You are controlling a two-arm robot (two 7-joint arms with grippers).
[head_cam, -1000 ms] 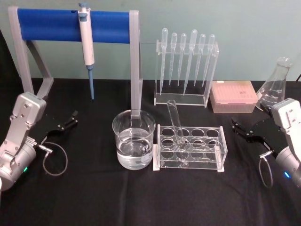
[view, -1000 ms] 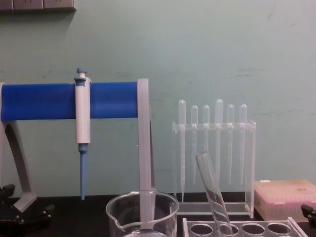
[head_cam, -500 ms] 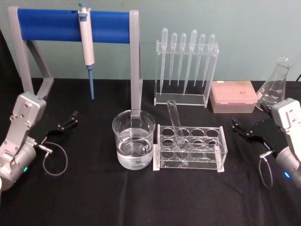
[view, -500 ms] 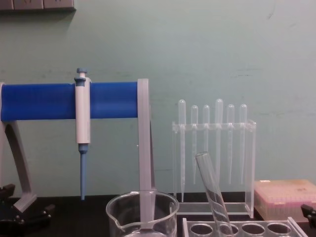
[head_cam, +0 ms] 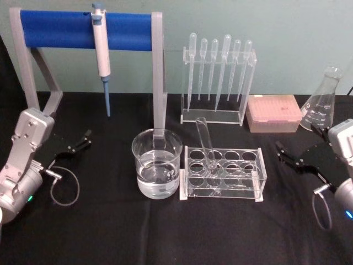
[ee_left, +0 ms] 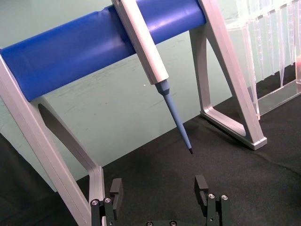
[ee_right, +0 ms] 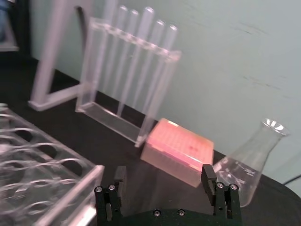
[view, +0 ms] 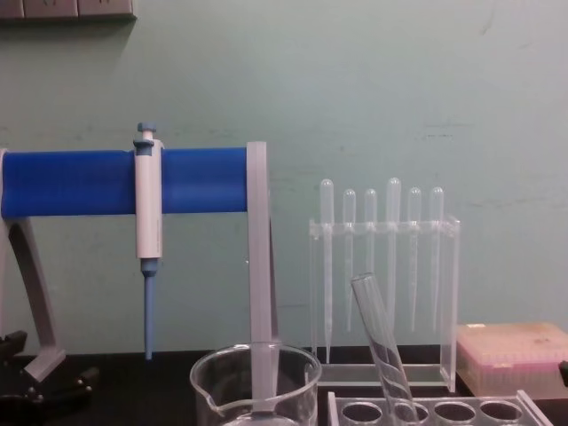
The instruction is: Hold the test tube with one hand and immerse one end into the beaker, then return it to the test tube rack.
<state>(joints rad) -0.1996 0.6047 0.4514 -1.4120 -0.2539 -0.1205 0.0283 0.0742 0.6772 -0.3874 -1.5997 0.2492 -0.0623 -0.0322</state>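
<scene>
**Q:** Read from the left, what stands where?

**A:** The left gripper (head_cam: 83,141) rests low over the black table (head_cam: 110,232) at the left. Its jaws are spread and hold nothing, as the left wrist view confirms. Next comes the beaker (head_cam: 156,165), part filled with clear liquid. Just beside it on the right is the rack (head_cam: 260,178). The test tube (head_cam: 206,142) sits in a front hole, second from the rack's left end. Farthest right is the right gripper (head_cam: 285,157), with its jaws also spread and empty.

**Q:** Which relation governs the coming pick?

**A:** The tube's long axis. It is not upright: the round bottom sits in the rack, and the open rim leans back and toward the beaker. In the chest view the rim tilts to the left. The tube lies to the left of the right gripper with only the rack between them. From the left gripper it lies beyond the beaker. The right arm is therefore judged the nearer and the less obstructed. A grasp would probably need to meet the shaft above the rack.

**Q:** What differs from half a second before?

**A:** The right gripper has drawn toward the right edge and sits slightly higher, farther from the rack. The left gripper, tube and beaker are unchanged
</scene>
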